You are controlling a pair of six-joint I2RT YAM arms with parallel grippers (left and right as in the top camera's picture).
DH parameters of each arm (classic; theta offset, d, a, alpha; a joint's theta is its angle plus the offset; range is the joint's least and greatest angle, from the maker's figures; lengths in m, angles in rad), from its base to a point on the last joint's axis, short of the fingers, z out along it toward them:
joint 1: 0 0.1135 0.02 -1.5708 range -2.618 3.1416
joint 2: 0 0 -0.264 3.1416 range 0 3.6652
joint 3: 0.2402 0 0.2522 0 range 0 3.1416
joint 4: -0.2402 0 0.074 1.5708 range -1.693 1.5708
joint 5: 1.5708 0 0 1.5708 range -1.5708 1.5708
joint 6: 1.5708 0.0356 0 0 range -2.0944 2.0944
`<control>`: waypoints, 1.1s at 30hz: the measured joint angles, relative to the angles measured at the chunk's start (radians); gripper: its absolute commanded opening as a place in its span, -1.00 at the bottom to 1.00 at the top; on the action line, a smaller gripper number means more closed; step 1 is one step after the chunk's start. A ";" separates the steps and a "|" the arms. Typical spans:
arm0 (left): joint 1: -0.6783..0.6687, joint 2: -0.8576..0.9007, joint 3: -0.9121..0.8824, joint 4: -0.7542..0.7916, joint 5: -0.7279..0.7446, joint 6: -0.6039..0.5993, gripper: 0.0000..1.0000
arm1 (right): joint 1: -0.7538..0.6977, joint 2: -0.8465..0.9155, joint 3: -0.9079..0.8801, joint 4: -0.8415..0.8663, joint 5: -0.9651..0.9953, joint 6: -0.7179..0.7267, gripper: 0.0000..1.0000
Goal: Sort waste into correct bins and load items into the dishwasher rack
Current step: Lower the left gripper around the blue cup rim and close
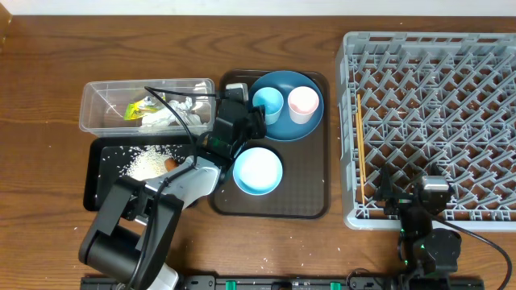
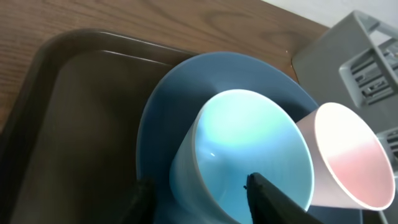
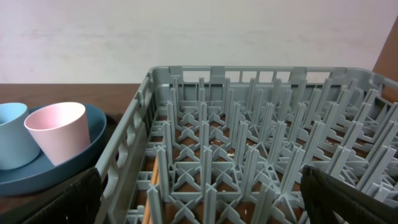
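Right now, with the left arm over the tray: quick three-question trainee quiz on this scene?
1. True or false: the pink cup stands on the dark-blue plate.
2. The left pincer straddles the rim of: A) the bowl, B) the light-blue cup, C) the clear tub.
3. Fill in: the loose rice lies in the ___ tray.

Key: 1 true; 2 B; 3 black.

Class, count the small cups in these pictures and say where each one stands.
2. The light-blue cup and the pinkish-white cup stand side by side on the dark-blue plate; none seems hidden.
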 measured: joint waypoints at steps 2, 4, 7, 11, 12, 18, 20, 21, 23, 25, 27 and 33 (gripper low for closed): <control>0.000 0.000 0.000 0.000 0.000 0.002 -0.42 | 0.000 0.000 0.000 0.000 0.000 0.000 0.98; 0.000 0.000 0.000 0.000 0.000 0.004 -0.45 | 0.000 0.000 0.000 0.000 0.000 0.000 0.98; 0.000 0.000 0.000 0.000 0.000 0.004 -0.50 | 0.000 0.000 0.000 0.000 0.000 0.000 0.98; 0.000 0.000 0.000 0.001 0.000 0.003 -0.61 | 0.000 0.000 0.000 0.000 0.000 0.000 0.99; 0.000 0.000 0.000 0.001 0.000 0.003 -0.63 | 0.000 0.000 0.000 0.000 0.000 0.000 0.98; 0.000 0.000 0.000 -0.003 0.001 0.005 -0.86 | 0.000 0.000 0.000 0.000 0.000 0.000 0.98; 0.000 0.000 0.000 -0.009 0.001 0.004 -0.88 | 0.000 0.000 0.000 0.000 0.000 0.000 0.98; 0.000 0.000 0.000 -0.011 0.001 0.004 -0.88 | 0.000 0.000 0.000 0.000 0.000 0.000 0.98; 0.000 0.000 0.000 -0.016 0.000 0.004 -0.88 | 0.000 0.000 0.000 0.000 0.000 0.000 0.98; 0.000 0.000 0.000 -0.020 0.000 0.004 -0.87 | 0.000 0.000 0.000 0.000 0.000 0.000 0.98; 0.000 -0.003 0.000 -0.029 0.000 0.004 -0.88 | 0.000 0.000 0.000 0.000 0.000 0.000 0.99; 0.000 -0.029 0.000 -0.055 0.000 0.004 -0.88 | 0.000 0.000 0.000 0.000 0.000 0.000 0.99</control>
